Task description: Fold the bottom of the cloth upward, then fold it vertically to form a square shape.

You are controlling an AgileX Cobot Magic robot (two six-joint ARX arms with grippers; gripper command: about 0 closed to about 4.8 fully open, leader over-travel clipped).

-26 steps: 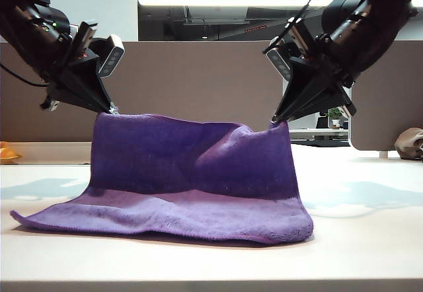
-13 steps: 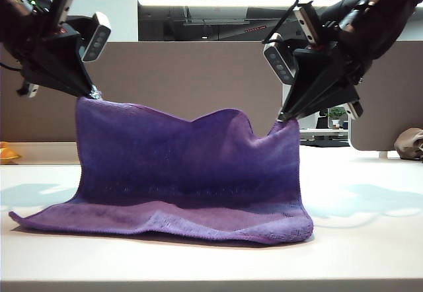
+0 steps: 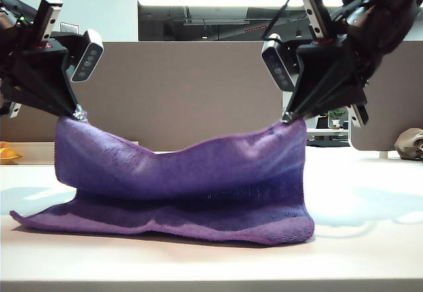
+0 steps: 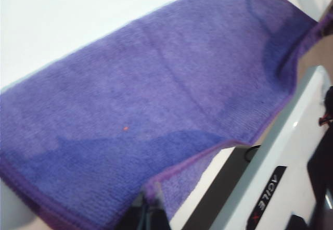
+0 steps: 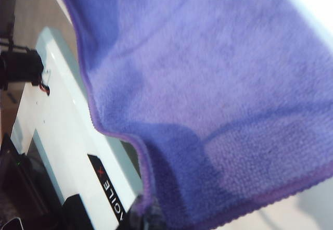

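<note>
2 black robot arms hold a purple cloth [image 3: 192, 180] up by its upper corners above a pale desk [image 3: 211, 265]. The left gripper [image 3: 79, 115] has its jaws clenched on one corner; the right gripper [image 3: 286, 118] has its jaws clenched on the other, at about the same height. Between the 2 pairs of jaws the raised edge sags in a shallow curve. Below the jaws the cloth hangs down, then bends forward, its lower part lying flat on the desk.

Only the exterior view shows both arms, the sag and a small brown lump [image 3: 410, 143] on the desk, well apart from the right gripper's jaws, on the side away from the cloth.

The left wrist view shows the cloth [image 4: 156, 100] spreading away from the pinched corner [image 4: 148, 201], fuzzy, with a stitched border. The right wrist view shows the same soft pile [image 5: 208, 84] and hemmed edge running into the jaws, with the white frame of the robot's base [image 5: 57, 136] beneath.
</note>
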